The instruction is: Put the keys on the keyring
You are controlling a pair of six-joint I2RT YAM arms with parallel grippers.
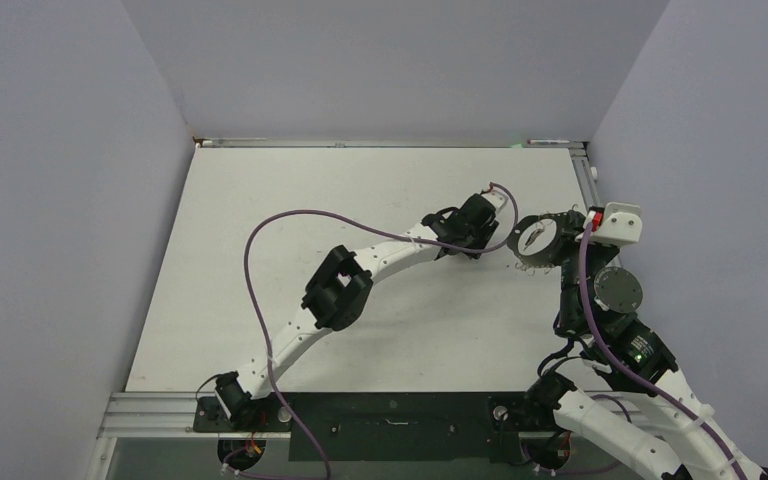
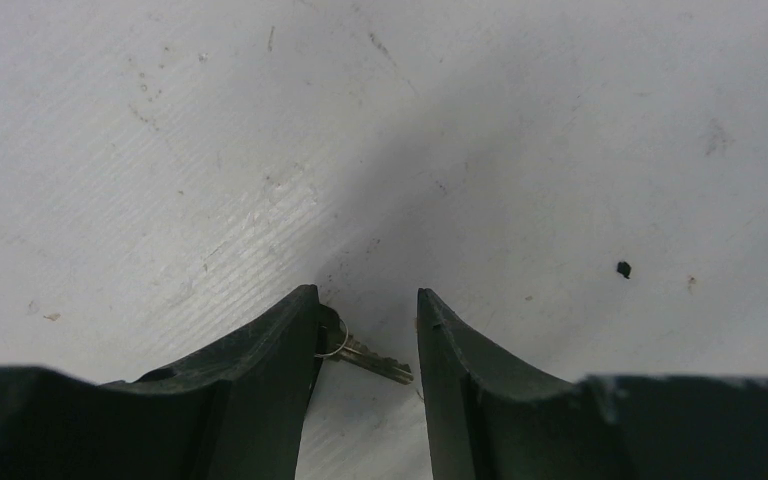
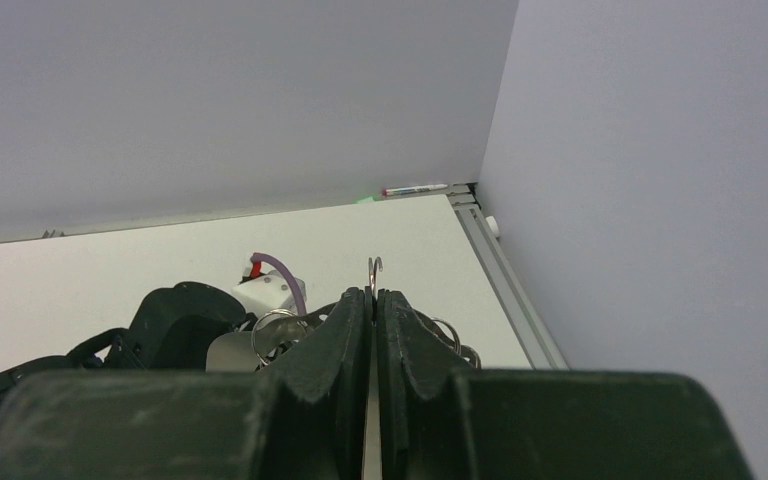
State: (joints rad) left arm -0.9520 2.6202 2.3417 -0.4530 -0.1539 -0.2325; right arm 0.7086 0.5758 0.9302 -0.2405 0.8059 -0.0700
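Observation:
A small key (image 2: 378,361) lies on the white table (image 2: 210,150) between my left gripper's (image 2: 360,297) open fingers. Its silver blade points right. Its black head and a tiny wire loop (image 2: 336,341) rest against the left finger (image 2: 260,370). In the top view the left gripper (image 1: 462,246) hangs over the key and hides it. My right gripper (image 3: 373,297) is shut on the keyring's thin rim, whose hooked end (image 3: 374,268) sticks up past the fingertips. The keyring (image 1: 533,239) is held above the table, right of the left gripper, with small loops (image 3: 275,330) on its rim.
The table's right metal rail (image 1: 600,215) and the grey side wall run close behind the right wrist. A pen-like object (image 3: 415,188) lies at the far right corner. The left arm's purple cable (image 1: 260,250) arcs over the table's middle.

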